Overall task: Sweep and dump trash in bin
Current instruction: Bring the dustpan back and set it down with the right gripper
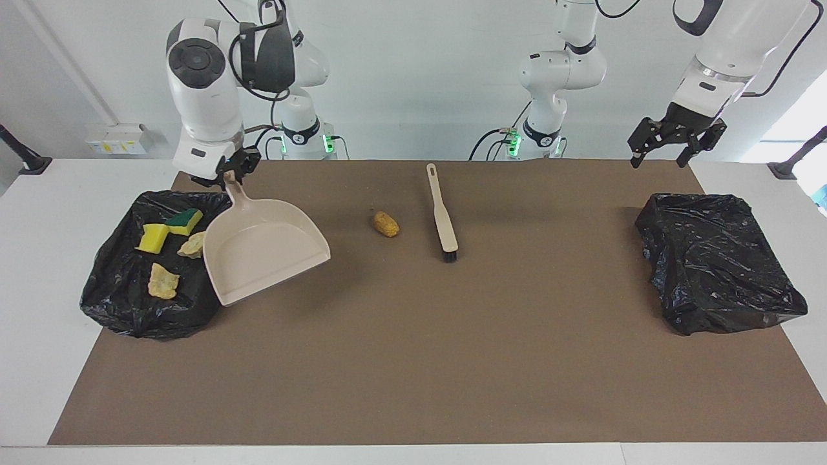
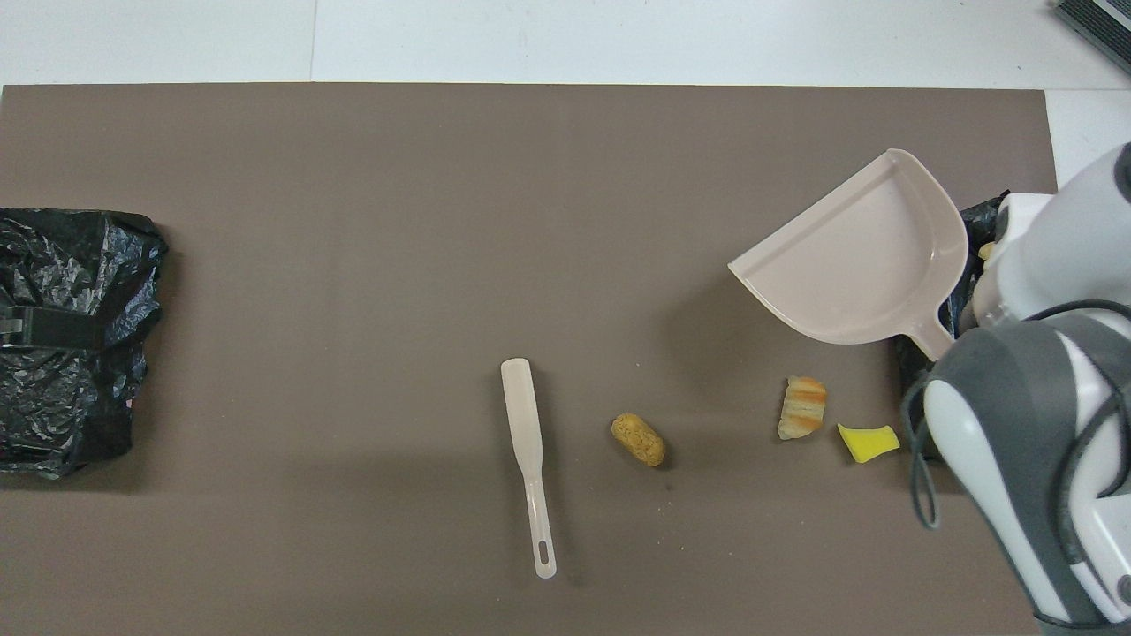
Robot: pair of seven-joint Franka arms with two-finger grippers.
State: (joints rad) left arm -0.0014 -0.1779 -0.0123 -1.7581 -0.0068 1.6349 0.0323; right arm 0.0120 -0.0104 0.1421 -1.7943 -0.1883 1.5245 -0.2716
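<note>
My right gripper (image 1: 227, 174) is shut on the handle of the beige dustpan (image 1: 261, 255), held tilted over the mat beside the black-bagged bin (image 1: 129, 310). In the bin lie a yellow sponge (image 1: 152, 237), a green-backed sponge (image 1: 184, 221) and two tan lumps (image 1: 163, 282). A tan lump (image 1: 386, 224) lies on the mat beside the beige brush (image 1: 442, 213). The overhead view shows the dustpan (image 2: 857, 256), a striped bread lump (image 2: 802, 407) and a yellow piece (image 2: 868, 442) on the mat near the bin; the facing view hides these two. My left gripper (image 1: 675, 139) is open, up over a second black bag (image 1: 717, 261).
The brown mat (image 1: 413, 361) covers most of the white table. The second black bag (image 2: 71, 344) sits at the left arm's end. My right arm (image 2: 1043, 442) covers most of the bin in the overhead view.
</note>
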